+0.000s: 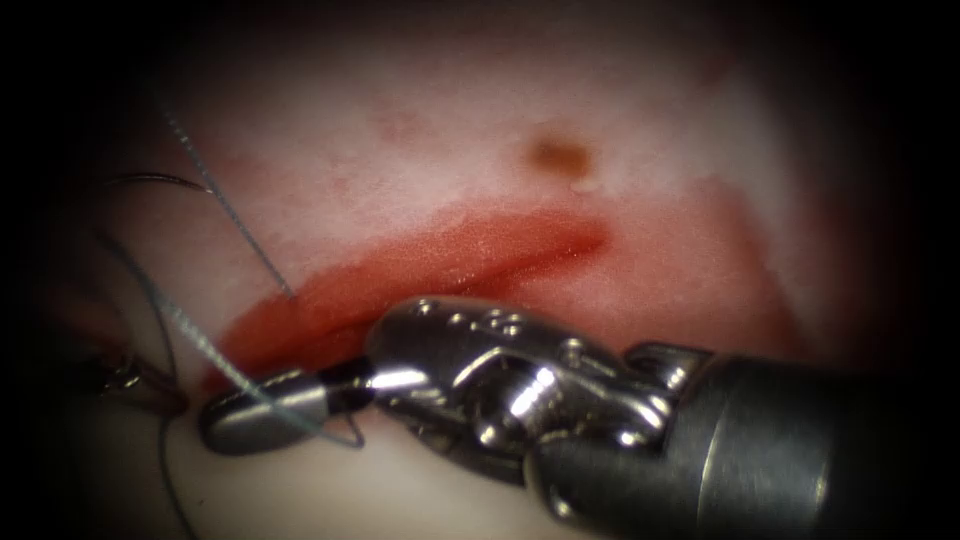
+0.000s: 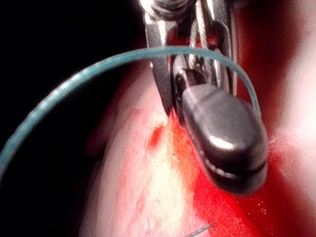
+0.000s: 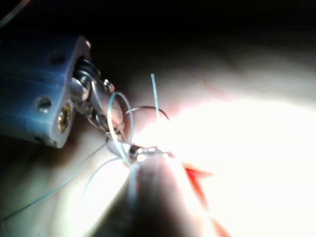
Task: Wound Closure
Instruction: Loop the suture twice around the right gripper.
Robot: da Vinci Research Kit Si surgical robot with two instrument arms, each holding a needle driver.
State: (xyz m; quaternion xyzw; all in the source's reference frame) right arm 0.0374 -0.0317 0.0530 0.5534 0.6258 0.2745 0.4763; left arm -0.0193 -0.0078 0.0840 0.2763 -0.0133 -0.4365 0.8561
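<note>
In the endoscope view the right arm's end effector [image 1: 262, 412] comes in from the lower right of the frame and lies across the lower left end of the cut [image 1: 420, 270], a red gash that runs from lower left up toward the centre of the tissue [image 1: 400, 110]. Its jaws are together, and thread [image 1: 205, 345] crosses over their tip; whether they pinch that thread cannot be told. More thread runs up and to the left from the cut's edge. A thin dark curve at the far left edge may be the needle [image 1: 150, 180], but it is too faint to be sure. In the left wrist view the left arm's end effector [image 2: 237, 173] hangs over red, wet tissue with its jaws pressed together and holding nothing, while thread arcs in front of it. In the right wrist view, thread loops around a metal tool tip [image 3: 148, 150] beside the brightly lit tissue.
</note>
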